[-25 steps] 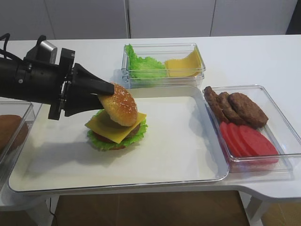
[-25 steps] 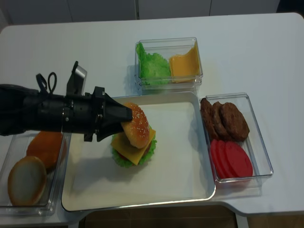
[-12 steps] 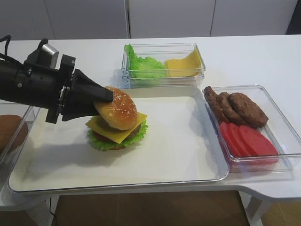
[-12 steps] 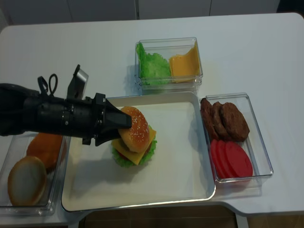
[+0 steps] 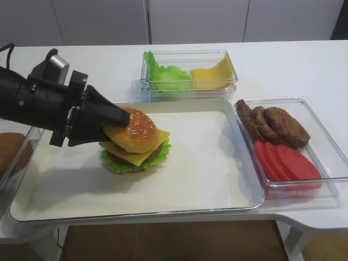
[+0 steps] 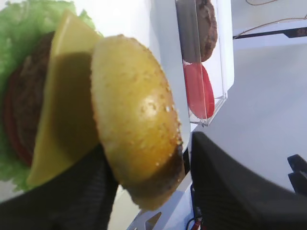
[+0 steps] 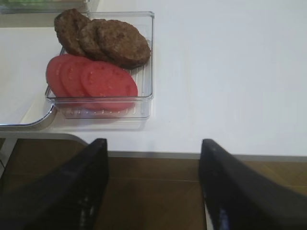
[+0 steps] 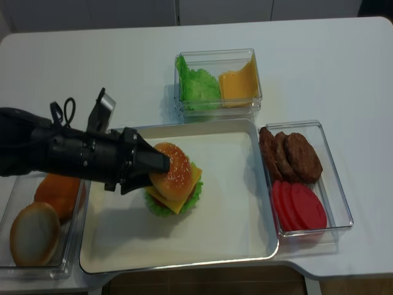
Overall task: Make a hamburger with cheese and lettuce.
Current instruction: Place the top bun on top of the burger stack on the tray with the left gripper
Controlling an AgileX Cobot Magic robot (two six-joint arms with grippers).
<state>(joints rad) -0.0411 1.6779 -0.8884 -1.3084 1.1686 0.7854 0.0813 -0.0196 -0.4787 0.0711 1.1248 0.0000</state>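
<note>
lowered from its tilt, the sesame bun now rests on the cheese; left end effector still pinches its edge, so the hamburger looks nearly finished.

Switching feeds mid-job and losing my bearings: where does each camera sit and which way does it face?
Exterior high: front, high angle; tray, left gripper at bun.
Realsense: overhead; whole table, same left arm.
Right wrist: off the table edge, toward patties and tomato; right gripper open.
Left wrist: close along the bun, both fingers showing.
Shared: every view shows the tomato.
</note>
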